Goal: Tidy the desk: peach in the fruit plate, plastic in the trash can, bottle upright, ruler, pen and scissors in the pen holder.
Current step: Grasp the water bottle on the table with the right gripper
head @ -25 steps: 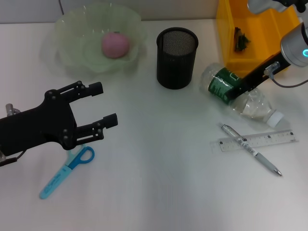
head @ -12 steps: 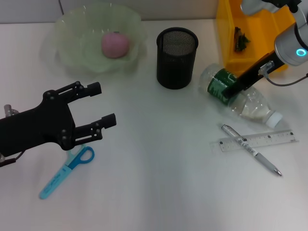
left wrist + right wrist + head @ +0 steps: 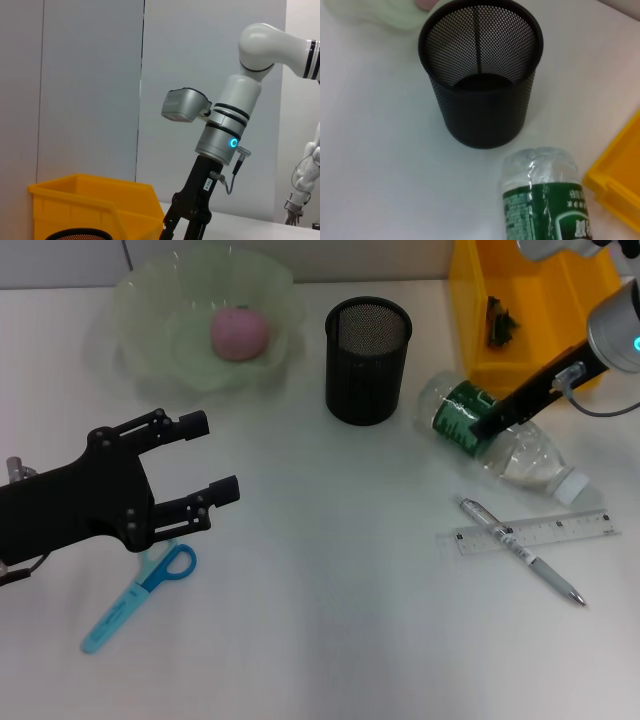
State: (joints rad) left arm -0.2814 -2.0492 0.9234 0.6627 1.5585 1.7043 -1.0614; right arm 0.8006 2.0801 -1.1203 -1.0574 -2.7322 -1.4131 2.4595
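Note:
The clear bottle [image 3: 500,440] with a green label lies on its side right of the black mesh pen holder [image 3: 368,360]. My right gripper [image 3: 488,422] is down at the bottle's label; the right wrist view shows the bottle [image 3: 545,200] and the holder [image 3: 480,75]. My left gripper [image 3: 215,455] is open and empty, hovering above the blue scissors [image 3: 140,592]. The pink peach [image 3: 239,333] sits in the pale green fruit plate [image 3: 140,310]. The pen [image 3: 520,550] lies across the clear ruler [image 3: 540,532]. Dark plastic [image 3: 500,320] lies in the yellow trash can [image 3: 470,330].
The yellow trash can stands at the back right, close behind the bottle, and also shows in the left wrist view [image 3: 95,202] beside my right arm [image 3: 220,135]. The pen holder stands between the plate and the bottle.
My right gripper has shifted slightly back and forth at the bottle's label, and the bottle has barely moved. The left gripper has stayed in place.

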